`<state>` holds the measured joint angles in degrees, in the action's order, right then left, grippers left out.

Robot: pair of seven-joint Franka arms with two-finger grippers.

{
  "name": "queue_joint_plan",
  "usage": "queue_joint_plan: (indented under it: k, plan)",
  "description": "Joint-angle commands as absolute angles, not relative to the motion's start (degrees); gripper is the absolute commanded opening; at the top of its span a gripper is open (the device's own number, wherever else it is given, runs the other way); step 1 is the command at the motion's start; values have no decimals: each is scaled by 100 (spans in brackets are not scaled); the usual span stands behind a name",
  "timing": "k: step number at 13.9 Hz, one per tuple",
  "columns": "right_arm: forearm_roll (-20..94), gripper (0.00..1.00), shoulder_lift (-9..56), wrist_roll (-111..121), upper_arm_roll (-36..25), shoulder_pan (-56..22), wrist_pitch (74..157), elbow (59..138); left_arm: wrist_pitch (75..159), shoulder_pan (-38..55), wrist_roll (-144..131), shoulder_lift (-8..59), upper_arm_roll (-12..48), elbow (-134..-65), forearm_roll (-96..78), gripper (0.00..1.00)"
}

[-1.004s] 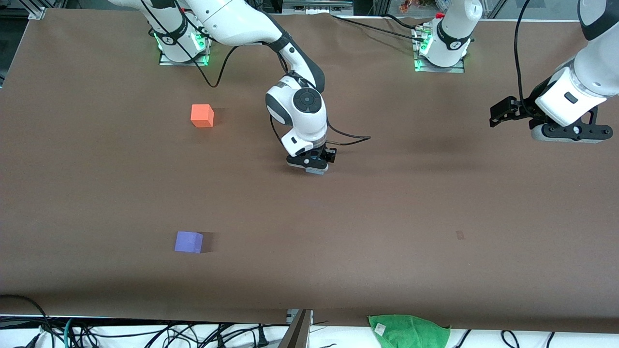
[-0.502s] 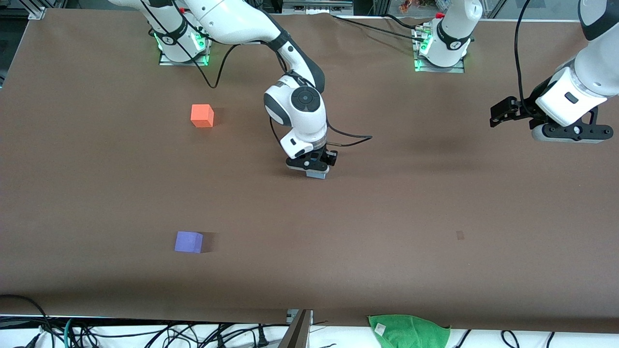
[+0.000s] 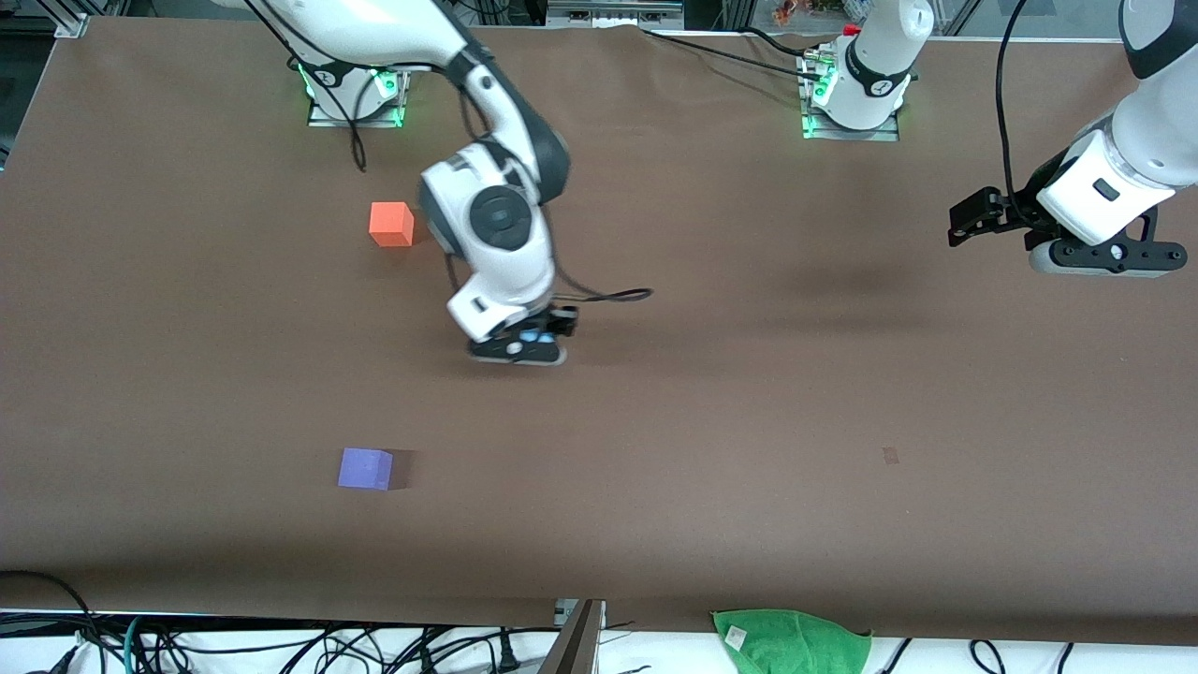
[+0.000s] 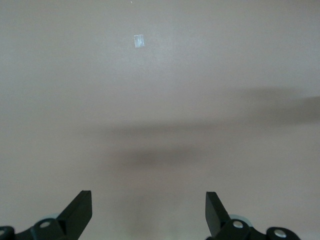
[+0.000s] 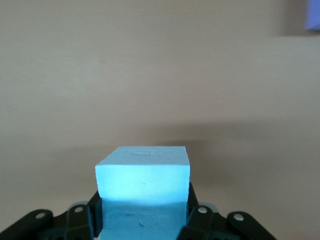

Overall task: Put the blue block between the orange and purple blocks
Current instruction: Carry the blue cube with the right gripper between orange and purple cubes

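My right gripper [image 3: 520, 354] is shut on the sky-blue block [image 5: 143, 192] and holds it above the bare middle of the table; in the front view the hand hides the block. The orange block [image 3: 391, 224] sits on the table toward the right arm's end, close to the right arm's wrist. The purple block [image 3: 365, 468] sits nearer the front camera, roughly in line with the orange one; a corner of it shows in the right wrist view [image 5: 312, 15]. My left gripper [image 3: 964, 225] is open and empty, held up over the left arm's end of the table, waiting.
A green cloth [image 3: 791, 641] lies past the table's front edge. A small pale mark [image 3: 890, 455] is on the brown table cover [image 3: 749, 421]; it also shows in the left wrist view [image 4: 138, 41]. Cables hang along the front edge.
My right arm has lifted and swung toward the right arm's end of the table with the blue block, closer to the orange and purple blocks. The left arm has not moved.
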<state>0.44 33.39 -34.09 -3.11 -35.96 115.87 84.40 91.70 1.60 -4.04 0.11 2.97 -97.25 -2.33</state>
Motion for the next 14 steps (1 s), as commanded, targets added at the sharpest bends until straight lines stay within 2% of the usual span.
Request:
queue_joint_plan:
  k: [1, 7, 11, 14]
  plan:
    - [229, 42, 2849, -2481, -229, -3078, 11207, 8928, 9132, 132, -281, -26, 299, -9756, -378, 100]
    - [237, 42, 1944, -1240, -308, -2110, 11740, 10614, 9114, 132, -281, -35, 316, -9765, -378, 100]
    - [237, 42, 1591, -1117, -544, -2039, 12943, 11976, 9105, 123, -281, -35, 316, -9765, -378, 100]
    - [246, 42, 1573, -932, -703, -2030, 13814, 12646, 9088, 123, -281, -35, 316, -9765, -360, 100]
